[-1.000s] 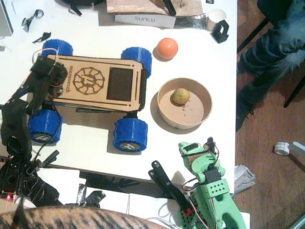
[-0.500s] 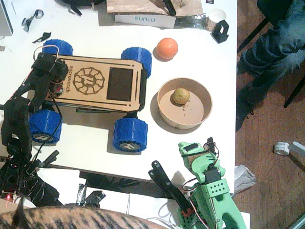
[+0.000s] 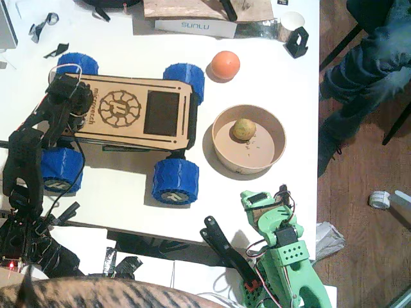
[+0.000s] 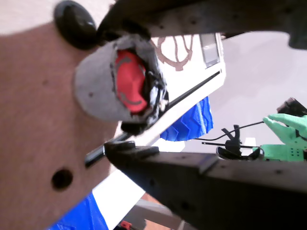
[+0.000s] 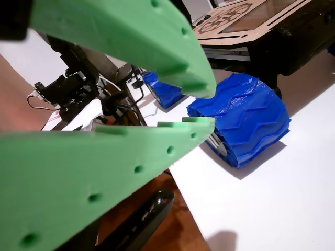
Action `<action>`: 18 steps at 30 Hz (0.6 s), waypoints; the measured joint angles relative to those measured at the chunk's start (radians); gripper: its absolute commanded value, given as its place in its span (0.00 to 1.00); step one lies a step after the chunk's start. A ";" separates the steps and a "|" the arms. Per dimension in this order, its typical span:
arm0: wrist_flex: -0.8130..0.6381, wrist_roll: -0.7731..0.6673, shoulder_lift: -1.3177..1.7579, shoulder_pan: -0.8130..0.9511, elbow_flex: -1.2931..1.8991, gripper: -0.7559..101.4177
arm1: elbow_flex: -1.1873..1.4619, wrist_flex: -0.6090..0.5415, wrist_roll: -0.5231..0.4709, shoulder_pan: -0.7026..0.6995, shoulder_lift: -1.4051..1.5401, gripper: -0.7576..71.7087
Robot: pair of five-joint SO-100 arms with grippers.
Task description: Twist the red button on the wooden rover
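The wooden rover point(image 3: 128, 112) stands on its blue wheels at the left of the white table, logo side up. My black left gripper point(image 3: 69, 97) is over its left end and covers the red button in the fixed view. In a wrist view the red button point(image 4: 128, 81) with its silvery rim sits between the two black jaws, and the left gripper point(image 4: 136, 91) is open around it. A black button point(image 4: 74, 21) lies beside it on the plywood. My green right gripper point(image 3: 266, 199) rests at the table's near edge, and its jaws point(image 5: 207, 107) stand apart, holding nothing.
An orange ball point(image 3: 225, 65) lies beyond the rover's right end. A tan bowl point(image 3: 221, 151) holding a yellowish fruit point(image 3: 244, 129) stands right of the rover. A person's legs point(image 3: 372, 64) are past the table's right edge. A white box point(image 3: 196, 27) lies at the back.
The left gripper has moved a little farther up the rover's left end and turned slightly over the button. The rover and the right arm have stayed still.
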 measured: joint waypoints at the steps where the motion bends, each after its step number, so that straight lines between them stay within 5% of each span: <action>1: 0.000 0.000 -0.002 0.000 -0.003 0.23 | 0.000 0.000 0.000 0.000 0.000 0.01; 18: -0.018 0.006 -0.002 0.003 -0.009 0.01 | 0.000 0.000 0.000 0.000 0.000 0.01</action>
